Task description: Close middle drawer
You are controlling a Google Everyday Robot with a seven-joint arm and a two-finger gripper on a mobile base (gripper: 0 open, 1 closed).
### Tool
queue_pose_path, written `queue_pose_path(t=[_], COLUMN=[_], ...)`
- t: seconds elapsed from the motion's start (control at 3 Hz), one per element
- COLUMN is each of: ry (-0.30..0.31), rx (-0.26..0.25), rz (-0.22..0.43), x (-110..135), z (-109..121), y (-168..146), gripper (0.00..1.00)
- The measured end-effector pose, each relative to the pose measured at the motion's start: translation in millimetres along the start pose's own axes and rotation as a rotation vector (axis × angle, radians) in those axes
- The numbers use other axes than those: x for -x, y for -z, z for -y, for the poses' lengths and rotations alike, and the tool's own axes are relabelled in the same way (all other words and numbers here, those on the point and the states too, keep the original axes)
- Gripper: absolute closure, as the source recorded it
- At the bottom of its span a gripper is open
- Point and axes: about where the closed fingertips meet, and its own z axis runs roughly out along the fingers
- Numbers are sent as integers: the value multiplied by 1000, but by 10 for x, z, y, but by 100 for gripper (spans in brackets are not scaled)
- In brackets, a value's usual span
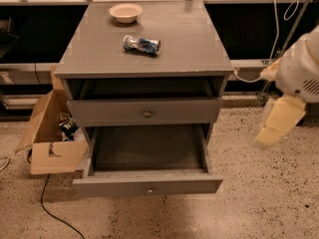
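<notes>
Cream-coloured claw [277, 126] hangs at the right edge of the view, below the white, rounded arm housing [301, 66] that carries it, and tilts down toward the left. It is in the air over the speckled stone floor [259, 203] and touches nothing. It is spread wide open.

The grey wooden middle drawer [119, 185], with a low wide front and a small round brass knob [150, 188], stands pulled far out of the grey wooden cabinet [219, 91], its dark inside open to the camera. It lies to the left of the claw and lower in the view. Its right front corner is the part nearest the claw, with bare floor between the two, so they are well apart.

Above it, the taller-fronted grey drawer [109, 112], with the same kind of knob, sits out only a little, leaving a dark gap under the cabinet's top surface [184, 44]. On that surface a shallow cream bowl [125, 12] rests near the back edge, and a crumpled blue-and-white container [142, 45] lies on its side nearer the middle, apart from the bowl. An open brown cardboard box [47, 151] sits on the floor just beside the cabinet's left side, and a black cable [52, 210] runs across the floor in front of it.
</notes>
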Motion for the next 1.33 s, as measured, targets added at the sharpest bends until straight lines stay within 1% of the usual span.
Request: queue_pose_path(t=[0.33,0.67,1.0,1.33], ry=[-92,-166,-166,-163], rx=[95,193,193,226], rz=[46,86,86,87], x=[-40,47,48,-15], z=[-234,-513,-515,-610], y=[-793,-1626,-1623,-1949], gripper=[0,0,0,0])
